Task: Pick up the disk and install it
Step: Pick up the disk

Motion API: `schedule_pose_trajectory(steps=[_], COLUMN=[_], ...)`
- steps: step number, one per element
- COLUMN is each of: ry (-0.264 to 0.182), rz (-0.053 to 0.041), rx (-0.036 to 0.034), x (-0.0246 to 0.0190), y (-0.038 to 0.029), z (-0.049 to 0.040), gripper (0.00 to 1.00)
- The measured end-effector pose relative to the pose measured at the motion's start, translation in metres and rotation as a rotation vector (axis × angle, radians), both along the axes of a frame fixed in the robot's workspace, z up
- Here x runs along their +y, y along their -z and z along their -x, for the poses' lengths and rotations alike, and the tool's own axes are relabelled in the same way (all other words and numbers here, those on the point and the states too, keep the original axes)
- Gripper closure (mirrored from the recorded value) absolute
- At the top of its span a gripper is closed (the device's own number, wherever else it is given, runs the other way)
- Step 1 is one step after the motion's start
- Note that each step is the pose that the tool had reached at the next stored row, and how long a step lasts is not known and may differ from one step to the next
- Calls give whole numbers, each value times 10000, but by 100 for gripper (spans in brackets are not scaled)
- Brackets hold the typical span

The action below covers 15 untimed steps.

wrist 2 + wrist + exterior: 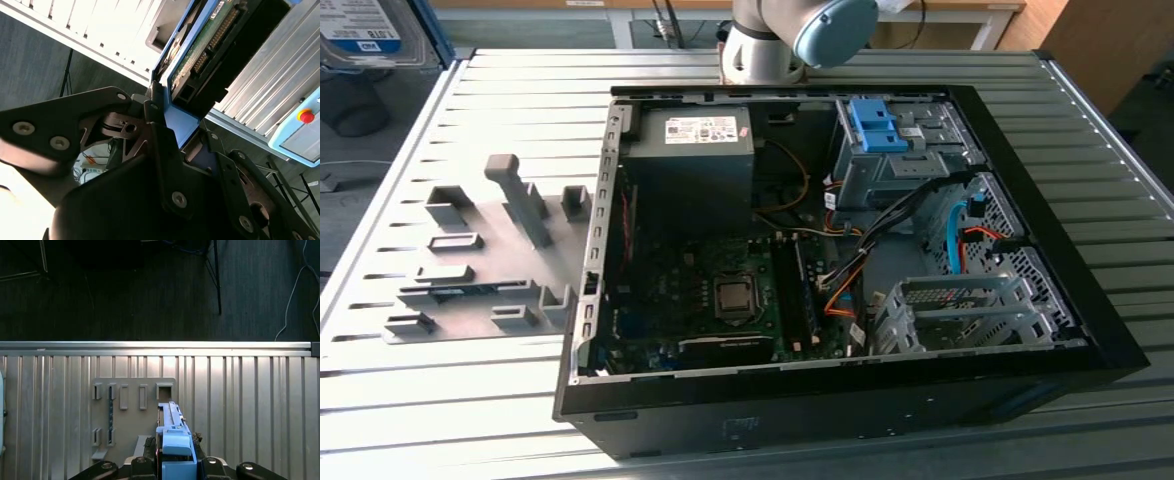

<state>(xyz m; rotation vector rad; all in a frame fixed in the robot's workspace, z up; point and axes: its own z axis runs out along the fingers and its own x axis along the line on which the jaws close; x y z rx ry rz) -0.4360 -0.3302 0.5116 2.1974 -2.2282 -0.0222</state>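
Holding item: gripper point(175, 466) clamped on disk point(170, 419), edge-on w/ blue rail, aloft over grey fixture plate point(131, 410) on slatted table point(250, 405), first wrist view. Open PC case point(1110, 340) on same table, exterior view.

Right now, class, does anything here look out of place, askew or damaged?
Nothing stands out. The gripper grips the disk edge-on above the fixture plate, and the open computer case lies flat on the slatted table.
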Motion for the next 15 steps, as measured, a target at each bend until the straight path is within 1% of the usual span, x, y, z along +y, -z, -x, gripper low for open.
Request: schedule_pose_trajectory(steps=[6, 12, 13, 15], ry=[0, 0, -1, 1], rz=[0, 0, 0, 0], rx=[0, 1, 0, 0], x=[-3, -114, -126, -130], y=[-8, -8, -8, -8], z=[1, 0, 0, 0], gripper=[64, 64, 64, 64])
